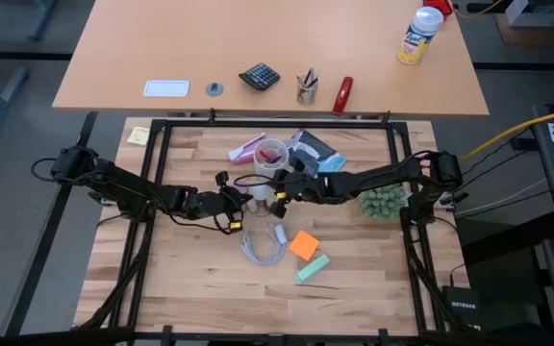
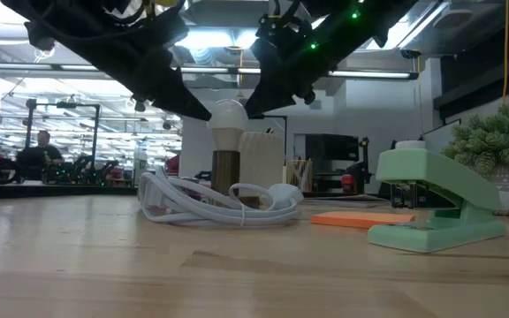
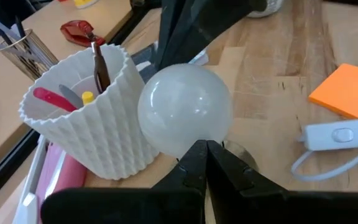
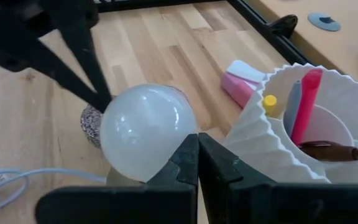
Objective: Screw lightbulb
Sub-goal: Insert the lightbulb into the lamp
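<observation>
Jaws on both my left gripper (image 3: 205, 149) and right gripper (image 4: 197, 142) are closed, empty, touching the lightbulb (image 3: 184, 111). I see the white cup (image 3: 95, 127) at its 12 o'clock, holding pens.

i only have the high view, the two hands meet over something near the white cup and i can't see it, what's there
Observer: A lightbulb, standing upright on a dark base, right beside the white cup.
Operator: is either hand holding it
Observer: No. The left hand is shut, its tips at the bulb's side.
Operator: and the right one
Observer: The right hand is shut too, tips against the bulb on the cup's side.
Operator: anything in the cup
Observer: Yes, a pink tool and a few other small items.
</observation>
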Robot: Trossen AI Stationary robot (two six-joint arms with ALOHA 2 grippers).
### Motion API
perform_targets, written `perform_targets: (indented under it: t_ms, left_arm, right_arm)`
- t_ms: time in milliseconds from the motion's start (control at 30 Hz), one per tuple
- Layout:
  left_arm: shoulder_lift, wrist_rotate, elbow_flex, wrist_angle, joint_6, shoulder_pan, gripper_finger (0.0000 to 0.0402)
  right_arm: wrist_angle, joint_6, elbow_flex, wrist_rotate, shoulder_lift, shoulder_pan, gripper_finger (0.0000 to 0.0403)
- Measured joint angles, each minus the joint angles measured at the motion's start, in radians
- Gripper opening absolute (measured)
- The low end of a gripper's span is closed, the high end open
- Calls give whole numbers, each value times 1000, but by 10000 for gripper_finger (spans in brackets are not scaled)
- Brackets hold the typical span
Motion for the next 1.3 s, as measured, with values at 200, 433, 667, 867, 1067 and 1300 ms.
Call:
perform_targets:
  t_ms: [200,433,667,867,1067,1300]
  left_arm:
    - [0,1,0,-2,0,9,1]
    - [0,-19,-1,-10,-1,10,1]
    - [0,-91,0,-57,-46,14,1]
    - [1,-91,0,-57,-54,26,1]
    - [-10,-122,0,-64,-34,17,1]
    - [-90,-126,0,-68,-31,-30,1]
  right_arm:
    - [-8,10,0,11,-1,27,7]
    - [-22,62,0,10,-2,35,7]
    - [-33,86,1,-120,3,47,7]
    - [-27,74,1,-87,2,73,7]
    - [-23,31,1,8,2,87,7]
    - [-20,-40,32,73,2,86,7]
